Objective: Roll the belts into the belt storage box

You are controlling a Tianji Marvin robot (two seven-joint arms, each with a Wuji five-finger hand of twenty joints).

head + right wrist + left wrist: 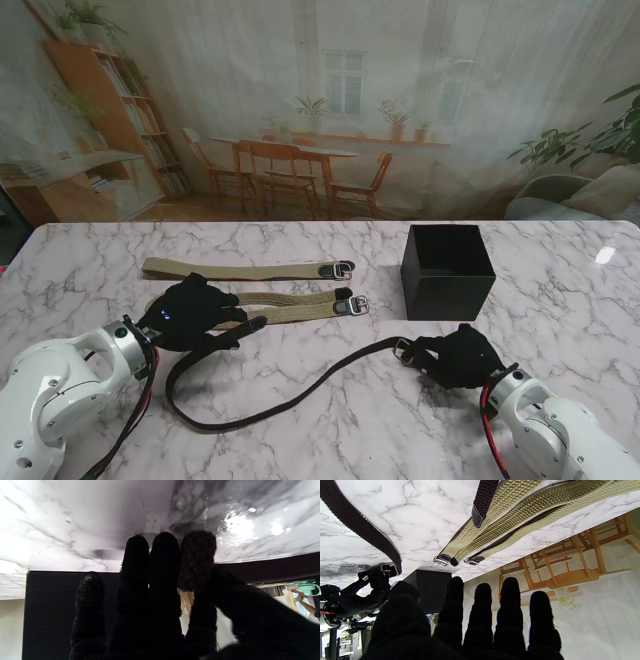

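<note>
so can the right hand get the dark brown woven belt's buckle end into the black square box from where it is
Probably yes. The right hand sits at the dark brown woven belt's buckle end, just nearer to me than the black square box, whose top is open, with nothing lying between them.

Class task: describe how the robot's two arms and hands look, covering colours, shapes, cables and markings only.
Both arms are bulky, rounded, glossy white shells. The left hand and right hand wear black knitted gloves with nubbly fingertips, each showing a small blue light. Black and red cables run along the wrists; a green dot marks the left wrist.
</note>
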